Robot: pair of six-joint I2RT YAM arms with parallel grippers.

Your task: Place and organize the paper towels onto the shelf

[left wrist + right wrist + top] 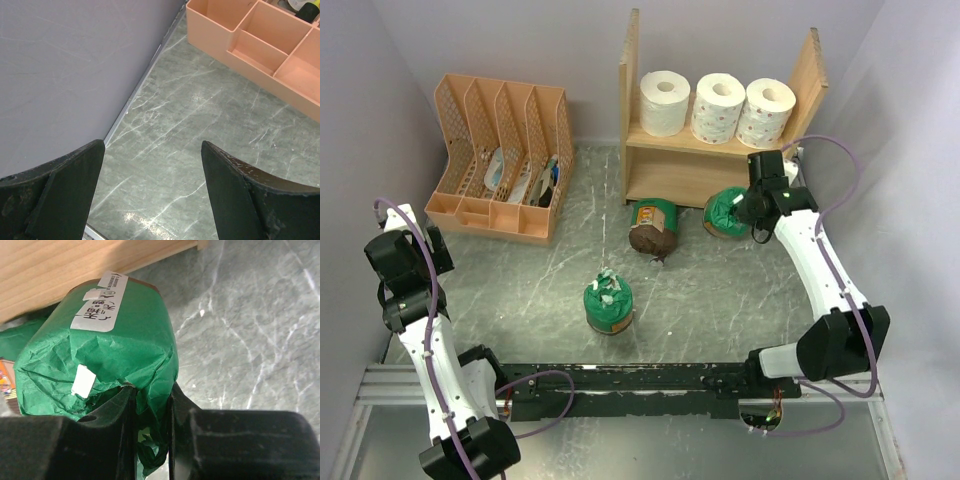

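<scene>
First, from above, we see the shelf (pixel 632 80) at the back of the table (pixel 770 320), three white rolls (pixel 718 108) side by side on its upper board. A brown-ended roll (pixel 653 225) lies just before the shelf; a green roll (pixel 608 305) stands alone mid-table. The right gripper (pixel 748 208) meets a third roll (pixel 723 213) by the shelf's lower right. The left gripper (pixel 420 250) sits far left, near an orange organizer (pixel 500 160).

Next, at the left wrist, we see the left gripper (pixel 152 190) spread wide, holding nothing, above the table (pixel 200 115) beside the wall (pixel 65 65), the organizer (pixel 260 45) ahead.

Lastly, at the right wrist, we see the right gripper (pixel 150 435) clenched on the crumpled green wrapping of the third roll (pixel 110 355), which is held up just before the shelf (pixel 65 270).
</scene>
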